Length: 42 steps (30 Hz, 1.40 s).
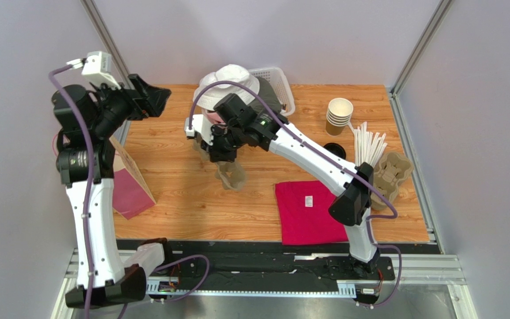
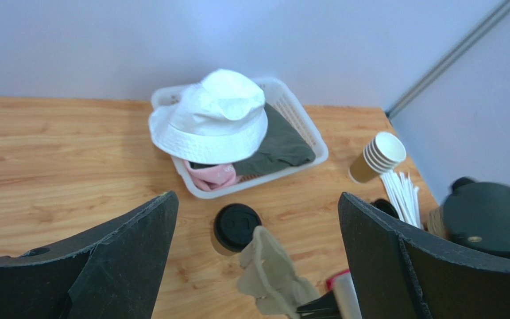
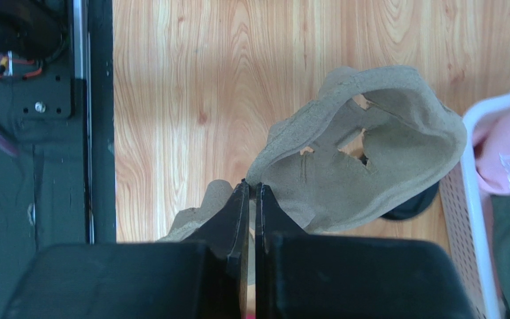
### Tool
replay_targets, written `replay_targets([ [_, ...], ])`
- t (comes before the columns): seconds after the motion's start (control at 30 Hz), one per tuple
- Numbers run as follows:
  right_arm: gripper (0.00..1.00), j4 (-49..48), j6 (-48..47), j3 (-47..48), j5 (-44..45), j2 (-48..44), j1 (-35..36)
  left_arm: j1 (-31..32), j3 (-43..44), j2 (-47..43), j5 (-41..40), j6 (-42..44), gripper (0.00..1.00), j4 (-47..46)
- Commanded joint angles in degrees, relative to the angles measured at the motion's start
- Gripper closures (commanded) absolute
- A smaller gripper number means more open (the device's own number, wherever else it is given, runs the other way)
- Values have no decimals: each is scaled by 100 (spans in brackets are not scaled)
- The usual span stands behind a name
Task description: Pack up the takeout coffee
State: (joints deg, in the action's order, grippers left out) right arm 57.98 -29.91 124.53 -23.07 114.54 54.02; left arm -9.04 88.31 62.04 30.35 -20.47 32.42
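The takeout coffee [image 2: 236, 227], a tan cup under a round black lid, stands upright on the wooden table just in front of the white basket. In the right wrist view only an edge of its lid [image 3: 409, 207] shows past the carrier. In the top view the right arm hides it. My right gripper [image 1: 223, 158] [image 3: 252, 185] is shut on the rim of a grey-brown pulp cup carrier [image 3: 371, 159] [image 1: 232, 176] [image 2: 271, 269], held tilted high above the table. My left gripper [image 1: 152, 94] [image 2: 256, 197] is open and empty, raised high at the table's left.
A white basket [image 2: 257, 179] with a white hat [image 1: 228, 81] and clothes stands at the back. A pink and brown paper bag [image 1: 131, 174] lies at the left. A magenta cloth [image 1: 307, 211] lies front centre. Lidless cups [image 1: 339, 114], white straws [image 1: 369, 143], black lids [image 1: 334, 150] and spare carriers [image 1: 391, 174] are at the right.
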Motion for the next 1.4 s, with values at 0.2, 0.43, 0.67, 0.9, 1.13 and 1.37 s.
replay_targets([
  [0.2, 100, -1262, 723, 1395, 373, 1604, 285, -739, 739, -729, -1214, -28, 1, 721],
  [0.43, 100, -2087, 724, 1531, 751, 2160, 443, -792, 925, -799, -1672, 201, 1, 879],
  [0.67, 100, -2738, 680, 1382, 1094, 2564, 469, -819, 644, -922, -1716, 184, 1, 880],
  [0.9, 95, -3345, 846, 1249, 1182, 2819, 469, -898, 669, -869, -1831, 245, 1, 1046],
  [1.13, 51, -3539, 1092, 1451, 1138, 2837, 452, -907, 679, -799, -1918, 509, 1, 1319],
  [1.37, 13, -3346, 1786, 2128, 910, 2618, 364, -959, 705, -615, -2480, 816, 1, 1924],
])
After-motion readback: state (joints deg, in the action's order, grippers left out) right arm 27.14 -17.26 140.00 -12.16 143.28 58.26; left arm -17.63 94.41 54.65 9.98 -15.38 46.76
